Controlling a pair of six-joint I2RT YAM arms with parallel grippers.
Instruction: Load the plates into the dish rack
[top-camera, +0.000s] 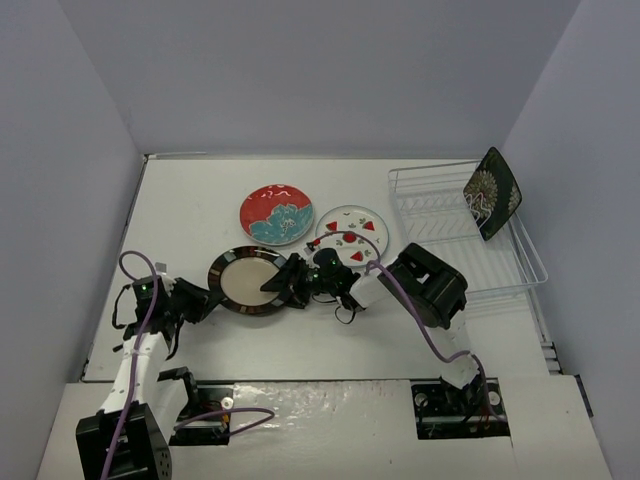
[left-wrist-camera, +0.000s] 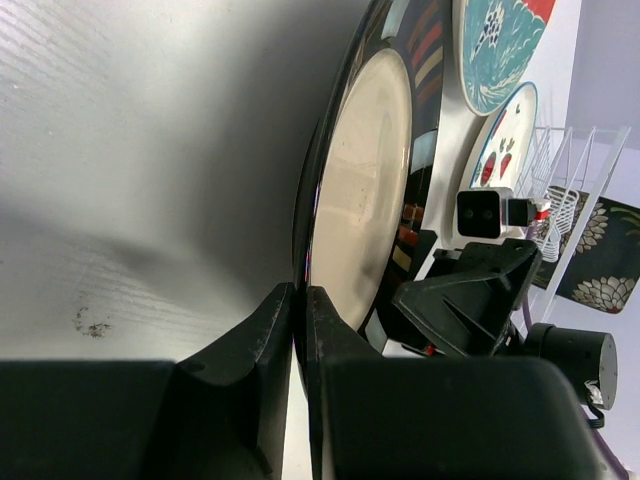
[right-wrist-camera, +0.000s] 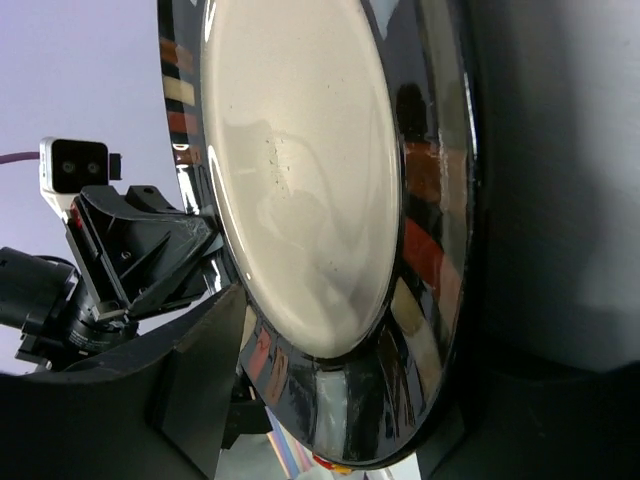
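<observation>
The black-rimmed plate with beige centre (top-camera: 245, 280) is held tilted up, left of mid-table. My left gripper (top-camera: 207, 298) is shut on its left rim; the left wrist view shows both fingers pinching the thin edge (left-wrist-camera: 300, 300) of the plate (left-wrist-camera: 370, 170). My right gripper (top-camera: 292, 280) is open, its fingers straddling the right rim (right-wrist-camera: 350, 330) of the plate (right-wrist-camera: 300, 180) without closing on it. The red-and-teal plate (top-camera: 277, 215) and the watermelon plate (top-camera: 350, 232) lie flat behind. The square black plate (top-camera: 490, 193) stands at the far end of the dish rack (top-camera: 450, 200).
The rack sits at the back right against the right wall. The two flat plates lie close behind both grippers. The right arm's body (top-camera: 430, 285) stands between the held plate and the rack. Grey walls enclose the table on three sides.
</observation>
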